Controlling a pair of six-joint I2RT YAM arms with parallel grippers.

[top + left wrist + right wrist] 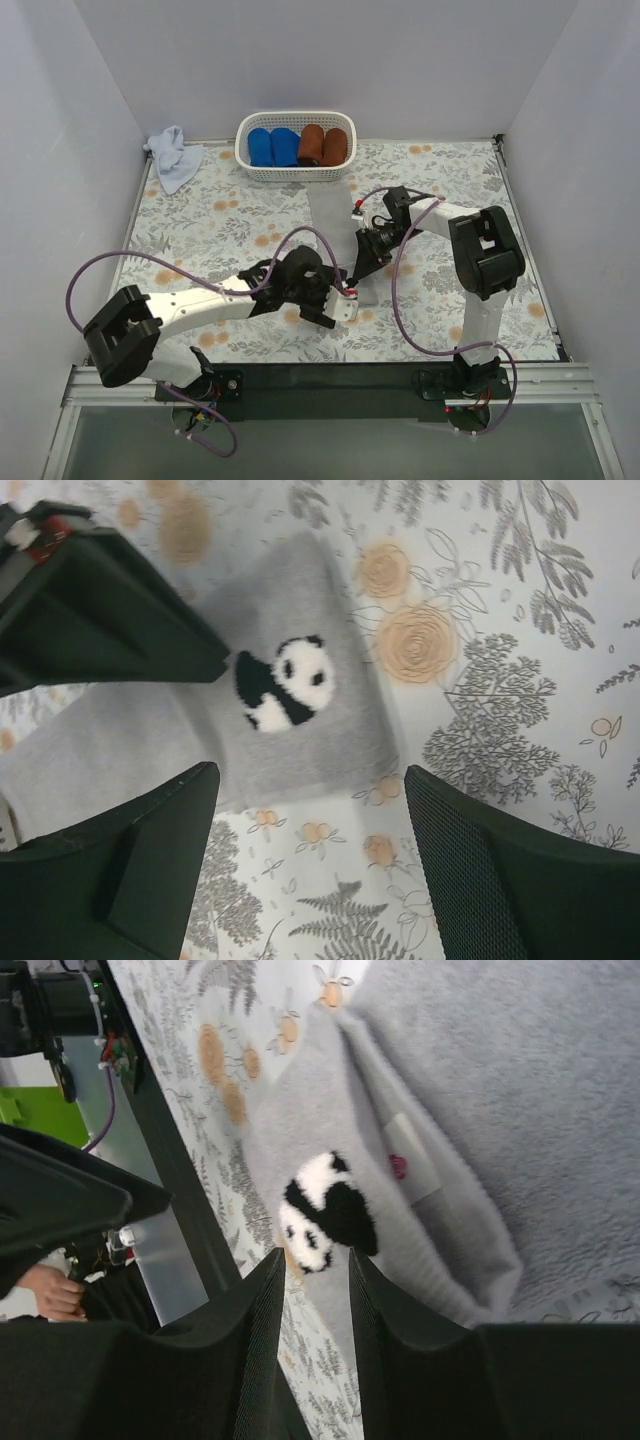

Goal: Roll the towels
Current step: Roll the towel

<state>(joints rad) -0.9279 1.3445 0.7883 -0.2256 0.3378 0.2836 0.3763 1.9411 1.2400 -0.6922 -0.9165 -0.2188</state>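
The mid-grey towel [328, 215] lies lengthwise in the middle of the table, its near end partly folded, with a panda patch [285, 685] near that edge. My left gripper [335, 305] is open wide and empty, above the table at the left side of the towel's near end [310, 780]. My right gripper [358, 272] hovers over the same end, jaws only a narrow gap apart [315, 1260], with the panda [325, 1210] just beyond the tips and nothing visibly pinched. The pale blue towel [175, 155] lies crumpled at the back left.
A white basket [295, 172] at the back centre holds two blue cloth rolls [272, 146] and two rust-brown ones [322, 145]. White walls enclose the table on three sides. Both arms' purple cables loop over the near half.
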